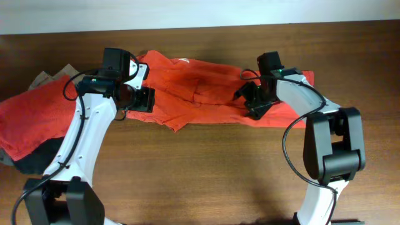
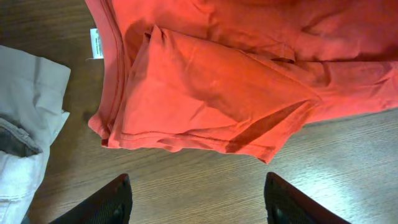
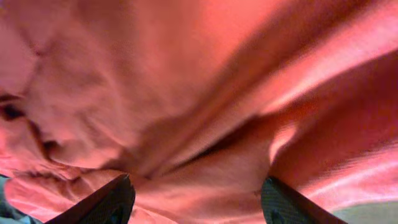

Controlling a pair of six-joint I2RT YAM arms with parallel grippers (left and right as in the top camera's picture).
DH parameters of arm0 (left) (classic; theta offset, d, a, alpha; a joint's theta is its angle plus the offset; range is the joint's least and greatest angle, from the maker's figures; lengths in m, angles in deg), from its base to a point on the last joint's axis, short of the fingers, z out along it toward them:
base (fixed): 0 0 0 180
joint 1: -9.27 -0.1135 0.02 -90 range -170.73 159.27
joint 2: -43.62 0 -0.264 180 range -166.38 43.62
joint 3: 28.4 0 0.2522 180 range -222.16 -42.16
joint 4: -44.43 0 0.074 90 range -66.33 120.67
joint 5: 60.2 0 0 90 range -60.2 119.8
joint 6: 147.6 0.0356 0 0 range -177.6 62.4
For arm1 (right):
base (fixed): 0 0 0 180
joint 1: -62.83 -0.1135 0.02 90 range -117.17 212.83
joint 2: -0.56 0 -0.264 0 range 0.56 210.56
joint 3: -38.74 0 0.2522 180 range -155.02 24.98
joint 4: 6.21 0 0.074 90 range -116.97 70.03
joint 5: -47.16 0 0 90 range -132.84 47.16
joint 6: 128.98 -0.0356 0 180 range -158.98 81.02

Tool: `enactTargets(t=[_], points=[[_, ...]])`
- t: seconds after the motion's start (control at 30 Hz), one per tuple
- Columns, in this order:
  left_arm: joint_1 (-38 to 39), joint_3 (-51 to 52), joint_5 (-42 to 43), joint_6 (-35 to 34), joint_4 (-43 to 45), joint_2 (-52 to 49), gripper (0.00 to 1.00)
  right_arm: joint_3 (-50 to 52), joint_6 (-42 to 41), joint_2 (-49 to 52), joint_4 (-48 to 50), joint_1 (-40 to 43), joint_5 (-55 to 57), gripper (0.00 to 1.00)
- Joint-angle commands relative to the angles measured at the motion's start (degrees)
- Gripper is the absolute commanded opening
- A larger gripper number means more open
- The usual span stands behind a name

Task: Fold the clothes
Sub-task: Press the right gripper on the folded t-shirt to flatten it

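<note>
Left fingers (image 2: 106,202) hang wide and empty over the counter (image 2: 205,186), just short of the red shirt (image 1: 200,90), which lies rumpled between both arms. Right fingers (image 3: 109,202), also wide, hover close over its cloth. Folding seems barely begun; next, pinch both edges.

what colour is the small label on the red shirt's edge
The small fabric label is white; clearest in left wrist view.
</note>
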Motion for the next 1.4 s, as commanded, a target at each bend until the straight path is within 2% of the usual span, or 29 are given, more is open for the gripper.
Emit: enactTargets(t=[0.0, 0.17, 0.27, 0.33, 0.43, 0.53, 0.87, 1.07, 1.17, 1.27, 1.33, 1.37], points=[[0.02, -0.96, -0.46, 1.18, 0.22, 1.25, 0.68, -0.24, 1.60, 0.13, -1.01, 0.92, -0.70, 0.70], [0.02, -0.96, -0.48, 1.18, 0.31, 1.25, 0.68, -0.31, 6.97, 0.13, 8.46, 3.58, -5.64, 0.66], [0.02, -0.96, -0.48, 1.20, 0.42, 1.25, 0.68, -0.57, 6.93, 0.13, 10.03, 5.07, -9.64, 0.63], [0.02, -0.96, -0.48, 1.18, 0.39, 1.25, 0.68, -0.55, 6.93, 0.13, 8.04, 5.81, -11.45, 0.58], [0.02, -0.94, -0.48, 1.20, 0.39, 1.25, 0.68, -0.55, 9.31, 0.13, -1.84, 6.49, -10.16, 0.59], [0.02, -0.94, -0.48, 1.20, 0.66, 1.14, 0.68, -0.55, 12.98, 0.13, -5.57, 6.47, -8.13, 0.60], [0.02, -0.94, -0.48, 1.18, 1.01, 0.63, 0.68, -0.55, 15.93, 0.13, -10.67, 6.73, -0.66, 0.60], [0.02, -0.94, -0.46, 1.18, 1.49, 0.63, 0.68, -0.48, 13.38, 0.15, -10.23, 6.32, 1.88, 0.58], [0.02, -0.94, -0.46, 1.18, 1.70, 0.63, 0.69, -0.02, 10.03, 0.17, -9.31, 5.07, 5.60, 0.46], [0.02, -0.94, -0.46, 1.18, 1.53, 0.63, 0.69, 0.02, 8.48, 0.26, -7.82, 3.32, 7.04, 0.40], [0.02, -0.94, -0.46, 1.18, 1.42, 0.63, 0.69, 0.00, 7.48, 0.26, -6.51, 2.38, 7.06, 0.29], [0.02, -0.94, -0.46, 1.16, 1.42, 0.63, 0.69, 0.00, 7.19, 0.26, -5.60, 1.95, 6.99, 0.17]])
